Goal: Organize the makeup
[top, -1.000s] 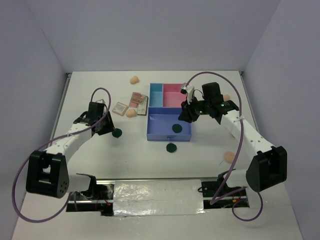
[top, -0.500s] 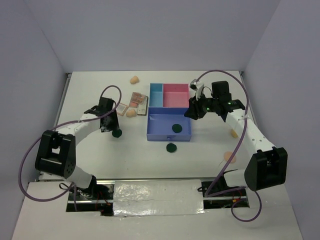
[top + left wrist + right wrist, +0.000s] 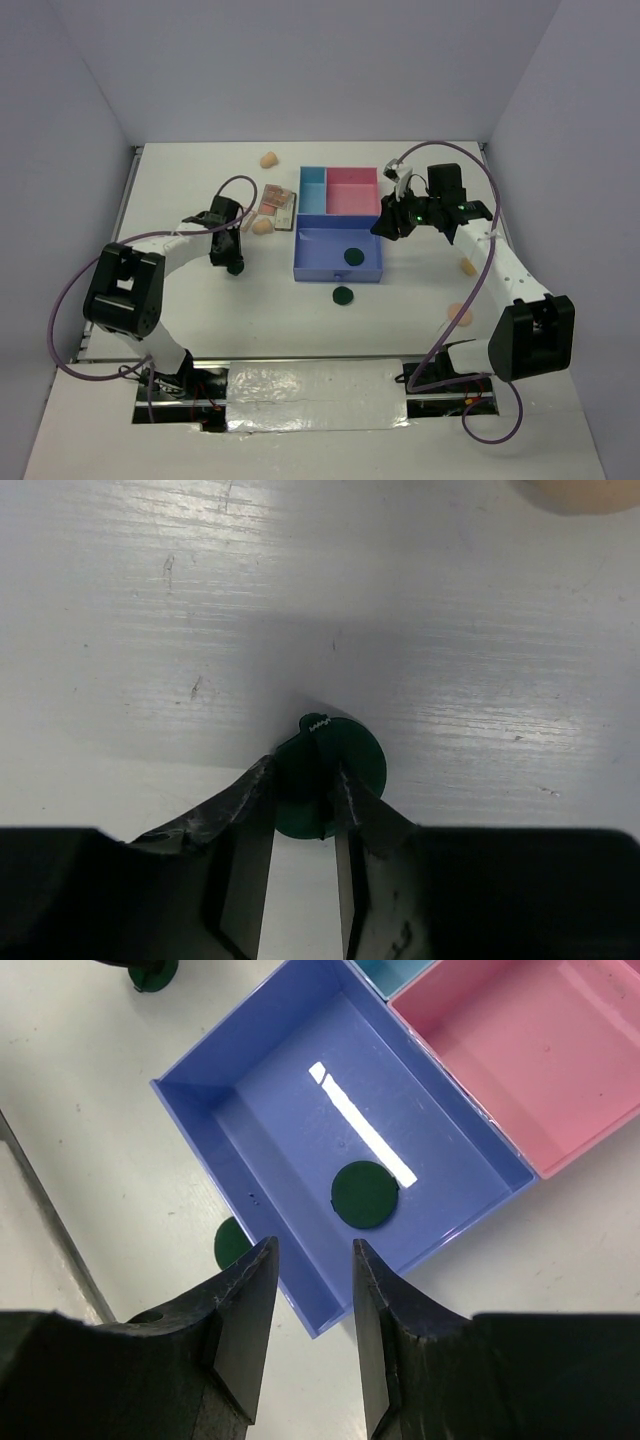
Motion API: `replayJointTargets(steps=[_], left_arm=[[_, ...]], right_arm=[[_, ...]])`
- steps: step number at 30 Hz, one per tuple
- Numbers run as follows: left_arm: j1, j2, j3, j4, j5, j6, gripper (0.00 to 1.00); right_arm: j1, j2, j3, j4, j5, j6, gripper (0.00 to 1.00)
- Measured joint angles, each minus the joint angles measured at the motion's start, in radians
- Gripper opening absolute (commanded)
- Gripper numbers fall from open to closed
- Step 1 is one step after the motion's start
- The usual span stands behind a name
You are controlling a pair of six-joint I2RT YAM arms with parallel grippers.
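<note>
My left gripper [image 3: 232,260] is down on the table left of the tray, shut on a dark green disc [image 3: 345,765] that lies flat under the fingertips; the disc also shows in the top view [image 3: 235,268]. My right gripper [image 3: 386,226] is open and empty, hovering above the right side of the blue-and-pink tray [image 3: 338,279]; its jaws [image 3: 312,1250] frame the tray's near corner. A second green disc [image 3: 364,1194] lies in the large blue compartment. A third disc [image 3: 343,295] lies on the table just in front of the tray.
Palettes [image 3: 277,200] and a peach sponge [image 3: 262,226] lie left of the tray, and another sponge [image 3: 268,159] lies farther back. A peach puff [image 3: 460,314] and a sponge [image 3: 467,266] lie under the right arm. The pink compartment [image 3: 540,1055] holds nothing.
My left gripper moved right and forward to the green disc and closed on it. My right gripper drifted slightly right and back over the tray, staying open.
</note>
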State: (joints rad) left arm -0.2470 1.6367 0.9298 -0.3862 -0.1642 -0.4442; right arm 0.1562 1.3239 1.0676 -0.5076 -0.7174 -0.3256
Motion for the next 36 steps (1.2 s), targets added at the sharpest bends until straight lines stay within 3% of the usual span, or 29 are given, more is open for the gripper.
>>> replayJointTargets(steps=[3, 7, 9, 14, 20, 23, 30, 36], left_arm=[[-0.005, 0.003, 0.0, 0.006, 0.002, -0.001, 0.28], [-0.013, 0.004, 0.0, 0.014, 0.005, -0.002, 0.05], [-0.015, 0.002, 0.0, 0.015, 0.005, -0.003, 0.0], [-0.026, -0.074, -0.005, 0.003, 0.031, -0.002, 0.0], [-0.054, -0.322, -0.07, 0.124, 0.206, -0.023, 0.0], [-0.097, -0.37, -0.085, 0.189, 0.281, -0.044, 0.0], [-0.23, -0.347, -0.069, 0.314, 0.375, -0.093, 0.0], [-0.312, -0.183, 0.067, 0.369, 0.391, -0.11, 0.01]], right_arm=[[0.0, 0.0, 0.0, 0.0, -0.002, 0.0, 0.43], [-0.004, 0.0, 0.0, 0.0, -0.003, 0.0, 0.43], [-0.007, 0.0, 0.0, 0.0, -0.003, 0.0, 0.43], [-0.019, 0.0, 0.0, 0.0, -0.006, 0.003, 0.43], [-0.031, 0.0, 0.0, 0.002, -0.01, 0.005, 0.43], [-0.031, 0.0, 0.0, 0.003, -0.023, 0.008, 0.44], [-0.032, 0.0, 0.0, -0.001, -0.105, -0.01, 0.49], [-0.032, -0.005, -0.009, -0.019, -0.183, -0.068, 0.57]])
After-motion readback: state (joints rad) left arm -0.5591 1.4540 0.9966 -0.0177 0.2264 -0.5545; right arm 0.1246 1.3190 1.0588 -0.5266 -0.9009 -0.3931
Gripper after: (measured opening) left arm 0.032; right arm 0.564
